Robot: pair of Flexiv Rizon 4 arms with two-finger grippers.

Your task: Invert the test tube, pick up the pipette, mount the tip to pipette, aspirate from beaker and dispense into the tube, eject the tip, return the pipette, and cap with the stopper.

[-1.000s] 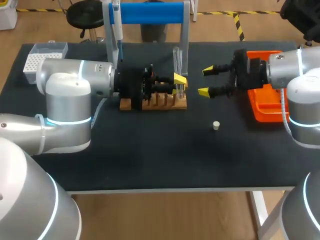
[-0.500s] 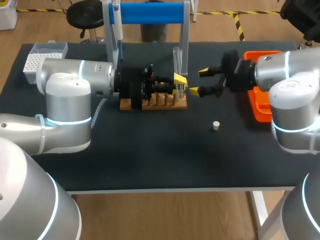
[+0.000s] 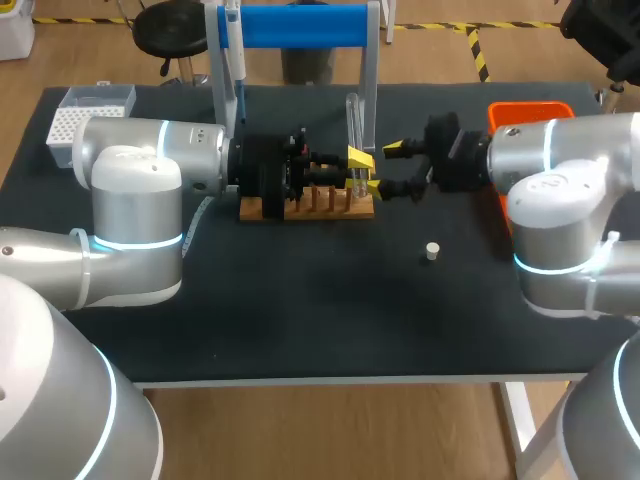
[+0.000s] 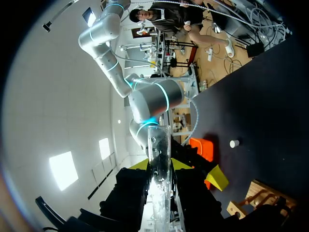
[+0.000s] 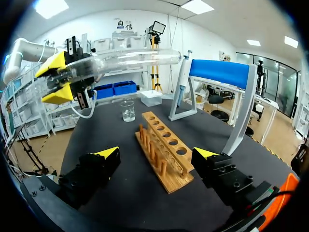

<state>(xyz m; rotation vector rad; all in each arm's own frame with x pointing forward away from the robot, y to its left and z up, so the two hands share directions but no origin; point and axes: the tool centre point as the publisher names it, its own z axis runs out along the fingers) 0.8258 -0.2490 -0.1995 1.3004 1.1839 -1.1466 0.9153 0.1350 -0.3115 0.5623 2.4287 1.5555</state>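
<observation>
**Head view.** Test tube: clear glass, level over the end of the wooden rack, pinched near one end by the left gripper. Right gripper: fingers spread, just beside the test tube; contact could not be told. Stopper: small, white, lay apart on the table. Orange tray: partly hidden behind the right arm.

**Left wrist view.** Test tube was clamped between the gripper's own fingers. The stopper lay ahead on the table.

**Right wrist view.** Own fingers stood wide apart, with the wooden rack ahead between them. The test tube was held above it in the left gripper. Beaker: beyond the wooden rack.
</observation>
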